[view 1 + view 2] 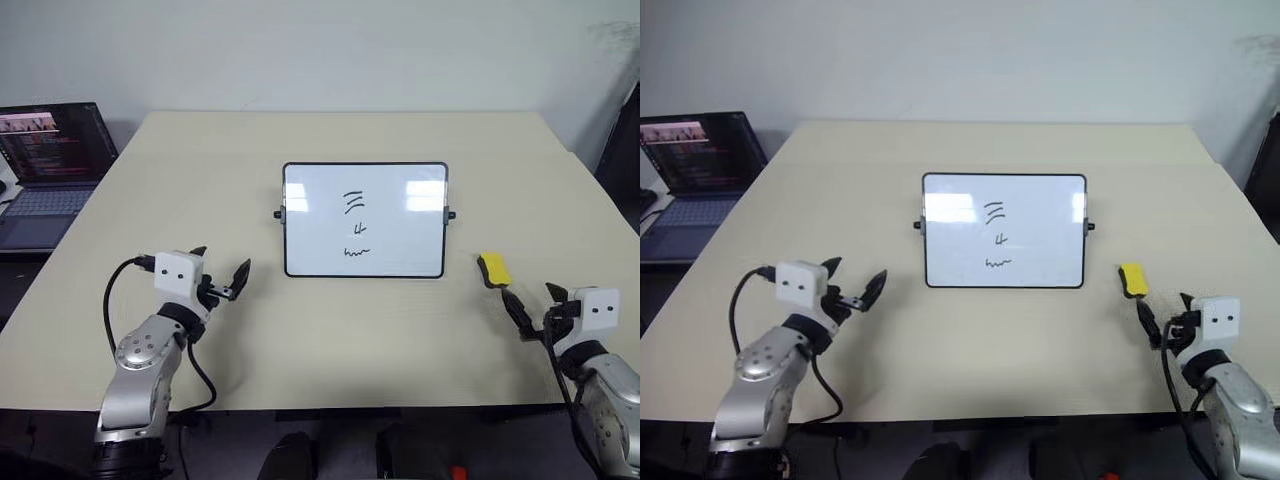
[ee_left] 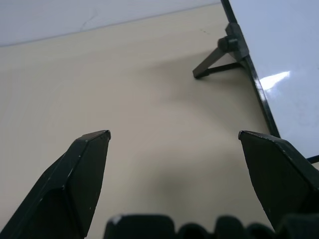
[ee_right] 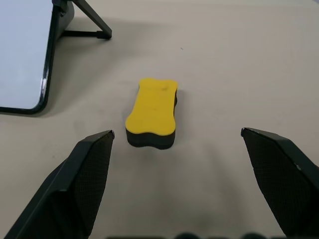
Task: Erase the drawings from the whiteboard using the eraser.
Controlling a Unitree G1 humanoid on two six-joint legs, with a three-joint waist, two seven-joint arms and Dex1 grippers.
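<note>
- Waiting untouched on the whiteboard [image 1: 365, 220], the drawings [image 1: 354, 222] remain whole: stacked strokes above, a small mark in the middle, a squiggle below, none of them smeared.
- Judged from that, the task has hardly begun; the eraser [image 3: 152, 112] has yet to be picked up, carried to the board and wiped over each mark.
- The right gripper [image 3: 177, 142] hangs low over the beige surface [image 1: 340, 330] with its jaws spread wide and nothing between them.
- The eraser lies flat, yellow face up and dark underside down, a little ahead of those jaws and roughly centred on the gap, slightly nearer the jaw on the board's side; it touches neither.
- Its long axis runs close to the line of the right jaws' reach, so they would most likely close across its narrow waist.
- The board stands propped on its side stands, beyond the eraser and off to the inner side of the right jaws, well apart from them.
- The left gripper [image 1: 222, 271] likewise holds its jaws apart and empty, the board's near edge and one black side knob [image 2: 230, 44] lying ahead of it toward its inner jaw.
- A laptop [image 1: 50, 165] with a lit screen sits far out beyond the left jaws, clear of the work.
</note>
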